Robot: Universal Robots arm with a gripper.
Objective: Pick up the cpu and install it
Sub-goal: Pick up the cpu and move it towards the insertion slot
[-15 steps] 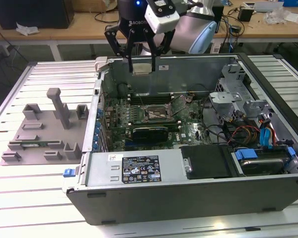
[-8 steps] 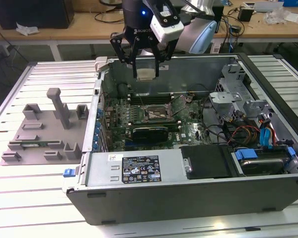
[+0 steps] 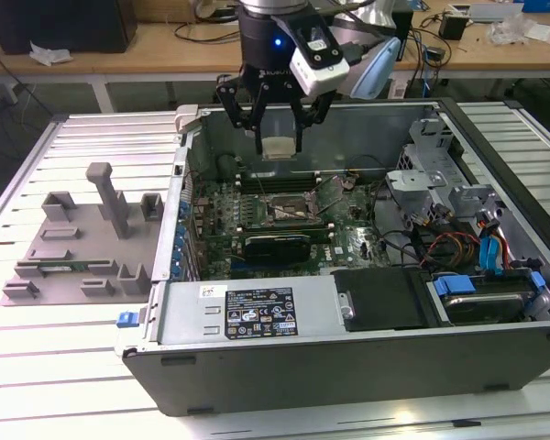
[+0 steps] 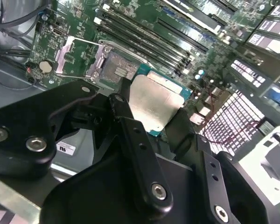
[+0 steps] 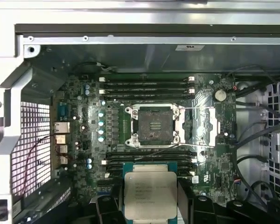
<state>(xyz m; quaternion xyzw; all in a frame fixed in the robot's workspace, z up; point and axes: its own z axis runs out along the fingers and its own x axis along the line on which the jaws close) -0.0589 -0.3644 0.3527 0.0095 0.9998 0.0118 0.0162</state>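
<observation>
My gripper [image 3: 280,140] hangs above the open grey computer case [image 3: 257,316], shut on the cpu [image 3: 280,148], a small flat square chip with a silvery top. In both wrist views the cpu [image 5: 150,190] [image 4: 156,105] sits level between the black fingers [image 5: 108,207], held by two opposite edges. The dark square socket [image 5: 154,125] [image 3: 289,213] [image 4: 117,70] lies on the green motherboard below, a little ahead of the chip. Its metal frame [image 5: 201,122] is flipped open to one side and the socket is bare.
A long black card [image 3: 275,246] lies on the motherboard near the socket. Memory slots [image 5: 147,86] flank the socket. Drive cages and cables [image 3: 458,220] fill the case's side at the exterior view's right. A grey fixture tray [image 3: 78,238] sits outside at the exterior view's left.
</observation>
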